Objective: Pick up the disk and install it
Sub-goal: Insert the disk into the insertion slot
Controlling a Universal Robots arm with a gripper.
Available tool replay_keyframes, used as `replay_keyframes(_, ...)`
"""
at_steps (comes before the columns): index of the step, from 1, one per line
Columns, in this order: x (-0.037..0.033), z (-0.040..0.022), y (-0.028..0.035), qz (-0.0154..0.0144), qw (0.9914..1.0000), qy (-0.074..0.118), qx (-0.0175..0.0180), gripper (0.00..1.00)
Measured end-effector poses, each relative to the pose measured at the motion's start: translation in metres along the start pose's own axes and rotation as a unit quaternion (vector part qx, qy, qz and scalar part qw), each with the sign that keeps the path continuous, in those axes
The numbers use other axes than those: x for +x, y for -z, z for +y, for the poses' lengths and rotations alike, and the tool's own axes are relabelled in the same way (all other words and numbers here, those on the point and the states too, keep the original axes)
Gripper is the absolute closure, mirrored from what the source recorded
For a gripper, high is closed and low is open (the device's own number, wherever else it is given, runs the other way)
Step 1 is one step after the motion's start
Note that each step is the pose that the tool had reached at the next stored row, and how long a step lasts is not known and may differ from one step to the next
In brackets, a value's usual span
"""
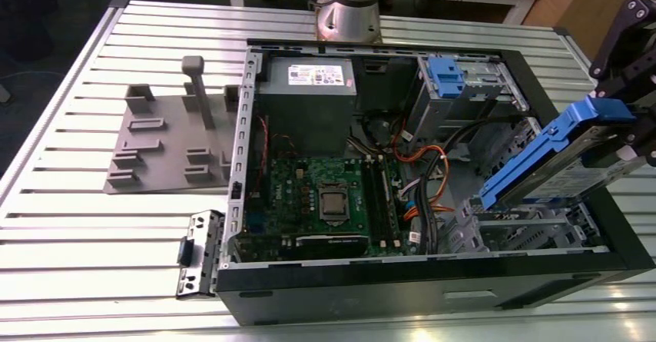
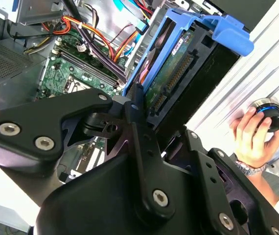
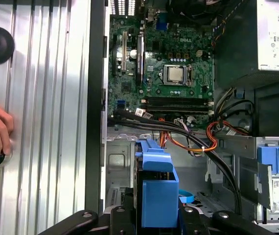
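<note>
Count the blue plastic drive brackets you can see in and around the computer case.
2. One frames the disk that the gripper holds tilted over the case's edge at the exterior view's right. The other sits atop the drive cage inside the case. More may be hidden.

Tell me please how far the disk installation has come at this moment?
Done: the disk is picked up, gripped by the tool and tilted above the open computer case. In hand: carrying it over the case's side at the exterior view's right. Left: it is not yet seated in any bay.

Ribbed bare-metal table, glossy blue plastic round the disk (silver metal).
</note>
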State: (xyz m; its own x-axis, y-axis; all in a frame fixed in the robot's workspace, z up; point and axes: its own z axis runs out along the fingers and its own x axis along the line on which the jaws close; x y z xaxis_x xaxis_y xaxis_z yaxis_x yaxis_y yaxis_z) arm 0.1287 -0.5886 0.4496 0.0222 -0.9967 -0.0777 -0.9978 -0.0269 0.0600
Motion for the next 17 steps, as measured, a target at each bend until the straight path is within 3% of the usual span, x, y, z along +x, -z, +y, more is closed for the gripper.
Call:
replay_keyframes(4,0.0001,-0.0001,-0.0017,-0.0001,1.0,0.0,0.0,0.64)
replay_keyframes(17,0.0005,-0.0041,-0.021,-0.0003,1.0,0.0,-0.0003,0.64)
